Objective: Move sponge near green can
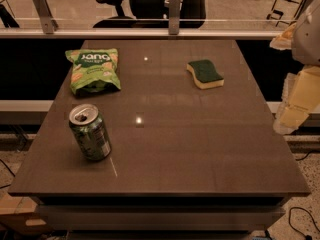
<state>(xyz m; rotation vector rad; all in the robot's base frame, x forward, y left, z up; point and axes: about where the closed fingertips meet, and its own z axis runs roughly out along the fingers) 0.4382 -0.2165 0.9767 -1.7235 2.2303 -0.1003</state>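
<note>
Nearest is the front edge of the brown table (165, 184), its glossy top showing a couple of small light glints. On its front-left part stands the green can (90, 132), upright, its silver top facing up with the dark opening showing; nothing touches it. To the right, past the table's right edge and above the floor, hangs the gripper (295, 109), a pale yellowish shape reaching down from the arm's grey-white body at the upper right corner; it is clear of the tabletop and of every object, and whether it is spread or pressed together cannot be told from here. Farther back, on the right half of the table, lies the sponge (205, 73), flat, dark green side up over the pale yellow foam, wavy-edged, well apart from the can, which sits diagonally across the table from it. At about the same depth on the left lies the green snack bag (93, 70) with white lettering, flat and crumpled, behind the can and apart from it. Beyond the table's far edge runs a pale rail (150, 33) with two upright brackets, and behind that a dark office chair (145, 1).
</note>
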